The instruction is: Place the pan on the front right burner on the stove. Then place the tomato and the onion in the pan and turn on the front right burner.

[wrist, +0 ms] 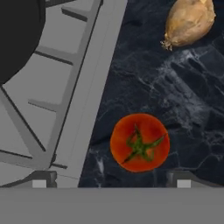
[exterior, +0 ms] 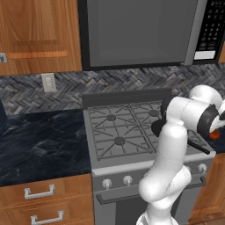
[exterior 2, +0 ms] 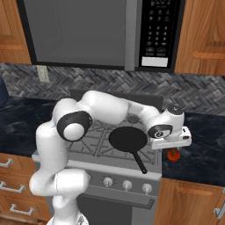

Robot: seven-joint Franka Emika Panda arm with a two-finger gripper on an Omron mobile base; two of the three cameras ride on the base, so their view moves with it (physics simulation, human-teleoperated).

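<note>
Presently, we record the scene view by view.

Left base view: the stove (exterior: 127, 132) is grey steel with spoked grates. The white arm crosses its right half and hides most of the pan (exterior: 157, 127); we see a dark rim and the thin handle running toward the front right corner. A red patch at the right edge we take for the tomato (exterior: 214, 135).

Right base view: the pan (exterior 2: 128, 139), round, shallow and matte black, sits on the front right burner (exterior 2: 149, 141), handle pointing to the stove's front edge. We judge the first step done. The gripper (exterior 2: 174, 147) hangs over the dark marbled counter (exterior 2: 197, 145) just right of the stove, directly above the tomato (exterior 2: 174, 154); we judge this a line-up for a pick.

Hand view: the tomato (wrist: 139, 143), glossy red with a green star-shaped stalk, lies on the counter between the two finger tips (wrist: 39, 180). Jaws: spread wide, touching nothing. The onion (wrist: 189, 22), tan, papery-looking and pointed at one end, lies apart from the tomato. The pan's edge (wrist: 17, 35) shows over the grate.

Pan contents: none yet.
</note>
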